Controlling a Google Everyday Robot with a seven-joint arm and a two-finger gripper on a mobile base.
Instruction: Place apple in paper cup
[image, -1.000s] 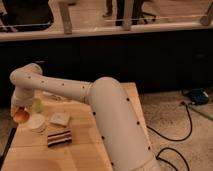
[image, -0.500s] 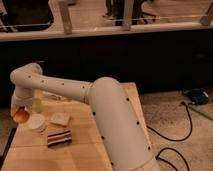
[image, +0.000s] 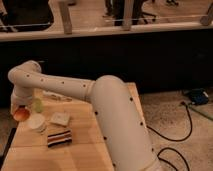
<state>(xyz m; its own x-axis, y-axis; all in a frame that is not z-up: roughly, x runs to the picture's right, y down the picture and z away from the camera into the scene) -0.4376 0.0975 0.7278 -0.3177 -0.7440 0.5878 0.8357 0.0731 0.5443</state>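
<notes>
Gripper (image: 19, 106) is hovering at mid-left of frame, right at the apple (image: 21, 115), its hold impossible to tell; apple is showing just left of the paper cup (image: 36, 123), outside it, so placing is not yet done.

No text, label or number can be read anywhere, also not on the gripper (image: 19, 106), which is at the apple (image: 21, 115) beside the paper cup (image: 37, 123).

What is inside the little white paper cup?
Only a pale inside shows in the small white paper cup; I cannot see down to its bottom. The small round orange-red apple is outside, beside it, at the gripper.
</notes>
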